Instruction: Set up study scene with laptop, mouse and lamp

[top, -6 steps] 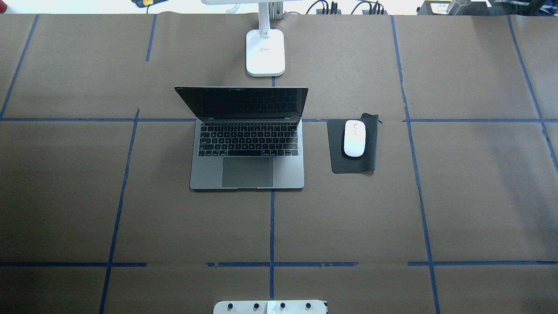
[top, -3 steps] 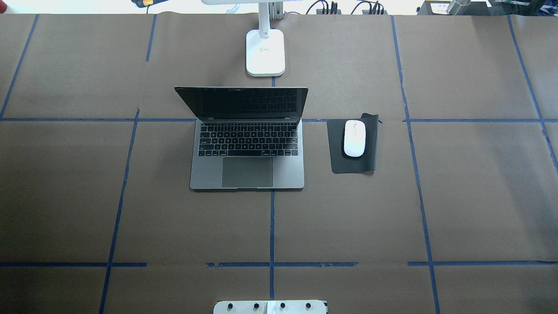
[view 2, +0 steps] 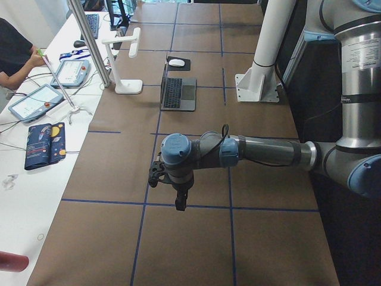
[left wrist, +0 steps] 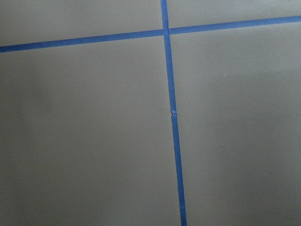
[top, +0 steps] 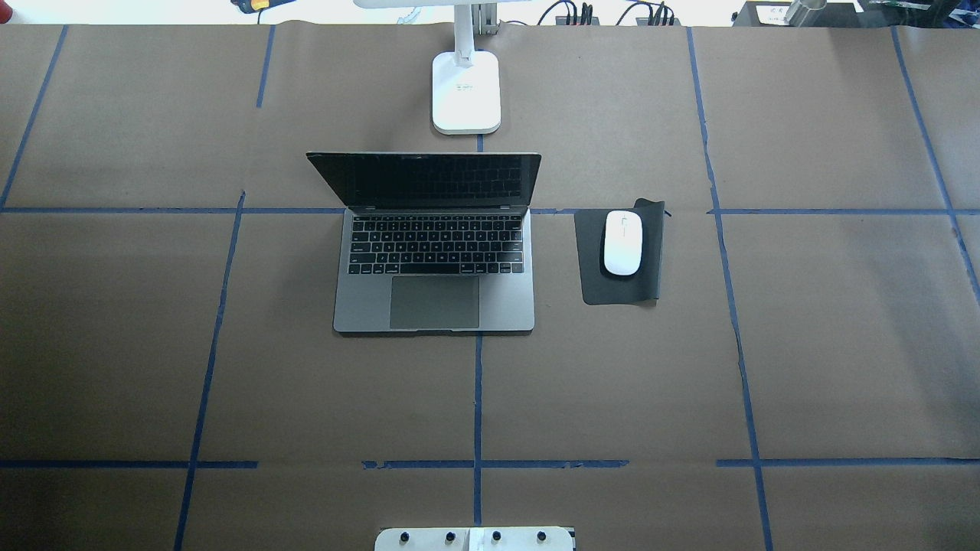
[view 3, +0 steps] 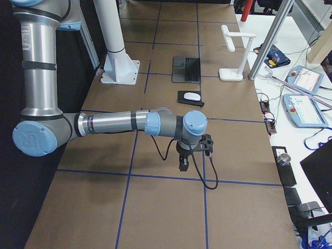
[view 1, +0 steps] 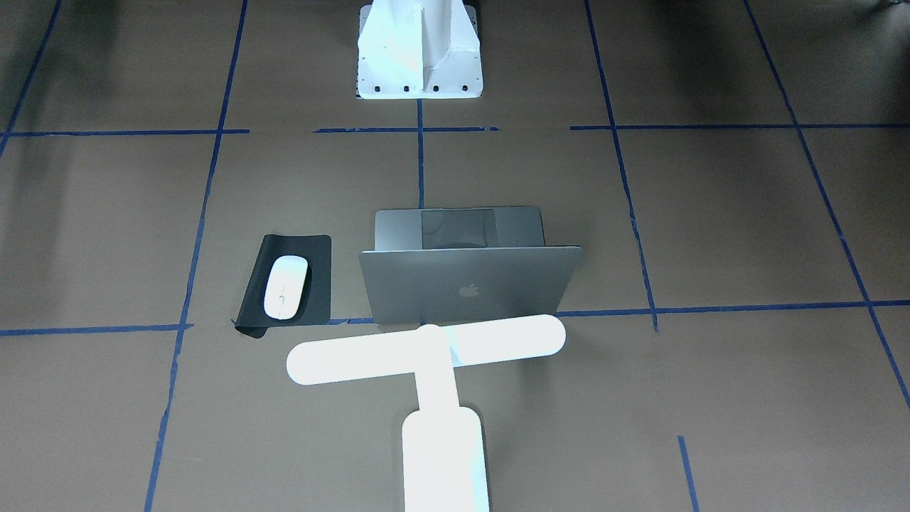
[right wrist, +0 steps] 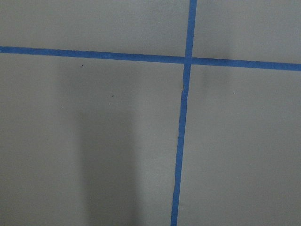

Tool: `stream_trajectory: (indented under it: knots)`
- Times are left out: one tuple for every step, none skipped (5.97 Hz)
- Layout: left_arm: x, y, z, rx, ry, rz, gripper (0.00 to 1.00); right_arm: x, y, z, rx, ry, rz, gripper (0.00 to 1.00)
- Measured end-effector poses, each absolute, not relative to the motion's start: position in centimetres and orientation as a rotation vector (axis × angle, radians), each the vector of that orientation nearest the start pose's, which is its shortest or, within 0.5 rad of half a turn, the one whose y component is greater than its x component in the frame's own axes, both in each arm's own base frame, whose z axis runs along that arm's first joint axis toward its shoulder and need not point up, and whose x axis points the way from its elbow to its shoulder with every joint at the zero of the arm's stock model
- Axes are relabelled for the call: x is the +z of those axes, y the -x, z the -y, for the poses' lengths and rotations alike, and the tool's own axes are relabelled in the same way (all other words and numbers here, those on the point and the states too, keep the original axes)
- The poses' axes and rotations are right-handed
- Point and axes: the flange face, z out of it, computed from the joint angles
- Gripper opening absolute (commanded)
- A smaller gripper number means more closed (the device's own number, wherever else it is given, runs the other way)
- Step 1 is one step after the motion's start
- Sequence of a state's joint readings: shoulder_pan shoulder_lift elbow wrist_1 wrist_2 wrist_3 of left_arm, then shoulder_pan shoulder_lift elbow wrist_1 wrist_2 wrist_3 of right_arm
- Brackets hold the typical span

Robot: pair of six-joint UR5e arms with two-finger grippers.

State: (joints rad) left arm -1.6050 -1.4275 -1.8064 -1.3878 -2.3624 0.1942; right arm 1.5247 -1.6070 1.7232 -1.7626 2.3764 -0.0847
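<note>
Overhead view, left of centre: the laptop (top: 434, 260) sits open, keyboard turned toward my base, ready for a user on my side, I judge. At top centre, the lamp (top: 465, 92) stands just behind the screen, so its glowing bar reaches towards the lid. Right of centre, the mouse (top: 622, 242) lies on the black mat (top: 647, 287) just beside the laptop, handy for a right hand. The scene looks set. My left gripper (view 2: 178, 199) and right gripper (view 3: 183, 163) hang over bare brown paper, well apart from everything. How far open they are, I cannot tell; both wrist views show only the blue tape (left wrist: 171, 94).
</note>
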Motion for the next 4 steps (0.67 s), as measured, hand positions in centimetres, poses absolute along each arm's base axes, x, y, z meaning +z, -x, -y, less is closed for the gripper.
stream_trajectory:
  knots:
    - [62.61,7.67,42.16,0.116,-0.004,-0.795,1.00,61.92,-3.99,47.02,-0.092,0.058,0.807,1.00]
    - [62.90,7.68,42.17,0.113,0.002,-0.795,1.00,61.96,-3.99,46.99,-0.091,0.059,0.806,1.00]
    - [63.06,7.67,42.03,0.113,0.005,-0.796,1.00,61.93,-3.99,46.98,-0.091,0.059,0.806,1.00]
    - [63.21,7.65,41.84,0.116,0.006,-0.796,1.00,61.86,-3.97,47.00,-0.091,0.058,0.806,1.00]
